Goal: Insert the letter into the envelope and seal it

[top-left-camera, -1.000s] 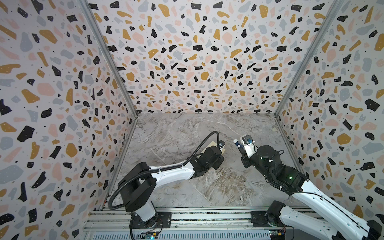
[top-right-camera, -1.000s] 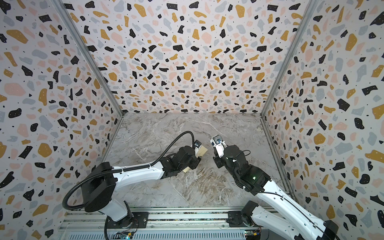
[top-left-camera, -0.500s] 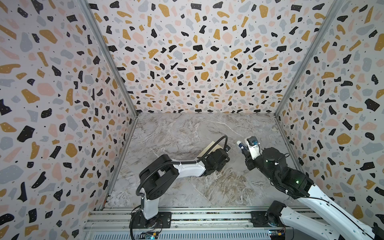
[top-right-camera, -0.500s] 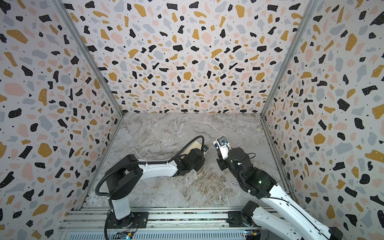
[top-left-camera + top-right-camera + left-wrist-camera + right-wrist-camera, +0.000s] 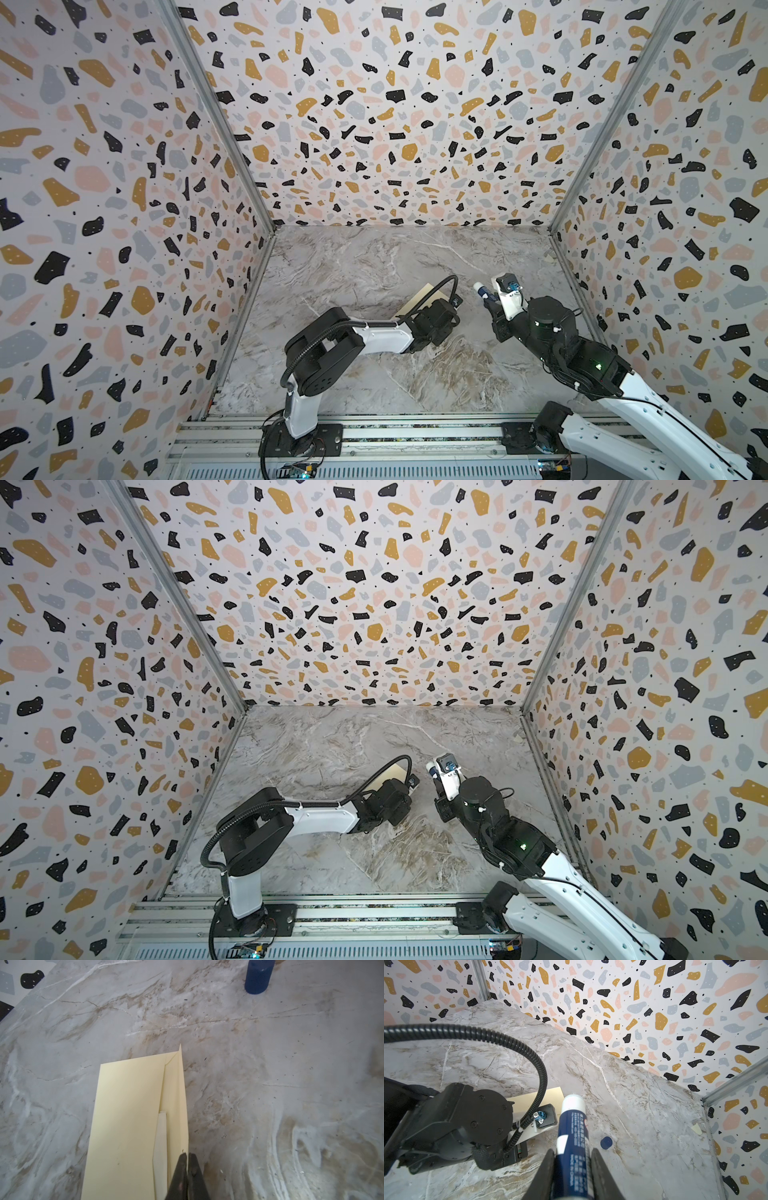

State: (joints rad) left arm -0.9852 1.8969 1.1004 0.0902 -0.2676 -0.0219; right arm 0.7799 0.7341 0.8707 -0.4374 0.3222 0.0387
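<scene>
Marble tabletop (image 5: 374,270), low left claw (image 5: 188,1155) pinching the envelope (image 5: 128,1105) by its flap, raised right claw (image 5: 573,1151) clamping a glue stick (image 5: 572,1122).

2 robot arms, alike in build. The left arm (image 5: 386,336) has smooth white shell links between bulky black joint housings, and a black ribbed cable conduit (image 5: 467,1031) arcs along it. Its round black wrist housing (image 5: 483,1113) carries small recessed screws; beside it, a blue connector (image 5: 539,1116) sits on a black plate (image 5: 550,1111). The right arm (image 5: 544,318) is the same white and black, with a tiny green light (image 5: 597,366) on 1 joint. The left hand (image 5: 188,1156) and right hand (image 5: 573,1151) each have 2 slim black fingers (image 5: 179,1178).
</scene>
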